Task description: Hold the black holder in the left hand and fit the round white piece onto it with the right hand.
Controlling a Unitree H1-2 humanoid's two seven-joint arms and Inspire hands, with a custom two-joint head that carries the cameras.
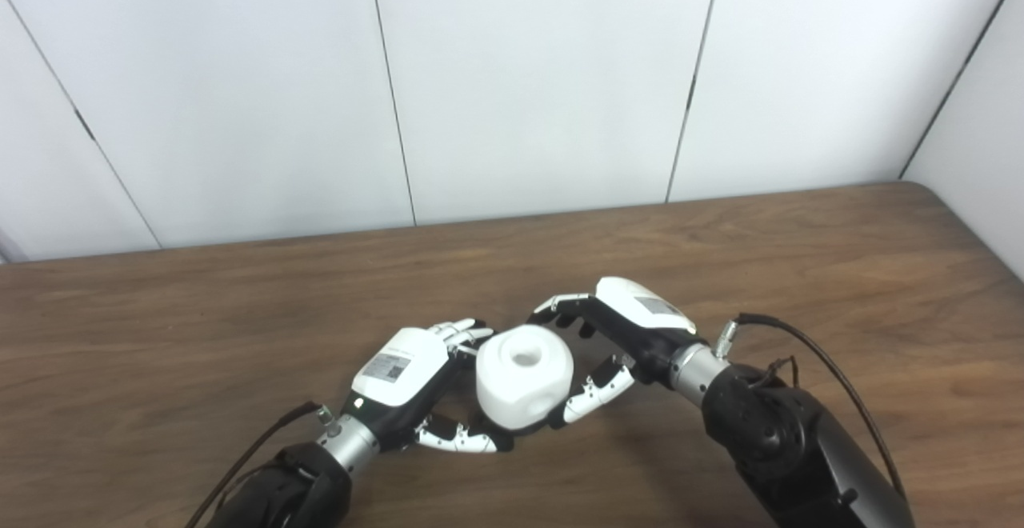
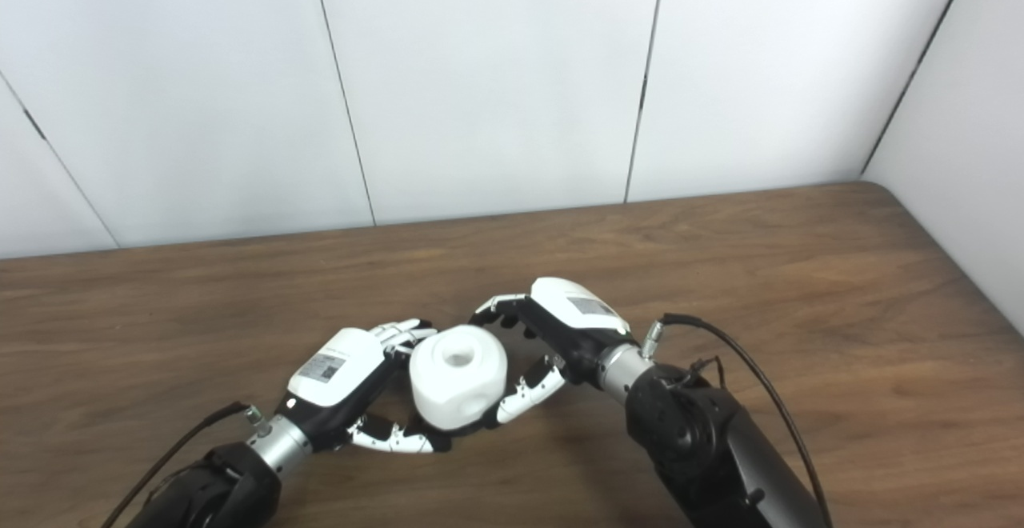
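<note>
Cradling a smooth, rounded white piece with a shallow top recess just above the grained wooden table, left hand and right hand both closing on it, holder hidden.

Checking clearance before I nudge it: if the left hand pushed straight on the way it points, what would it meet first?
Most likely the round white piece, already against the left hand; beyond it, the right hand.
</note>
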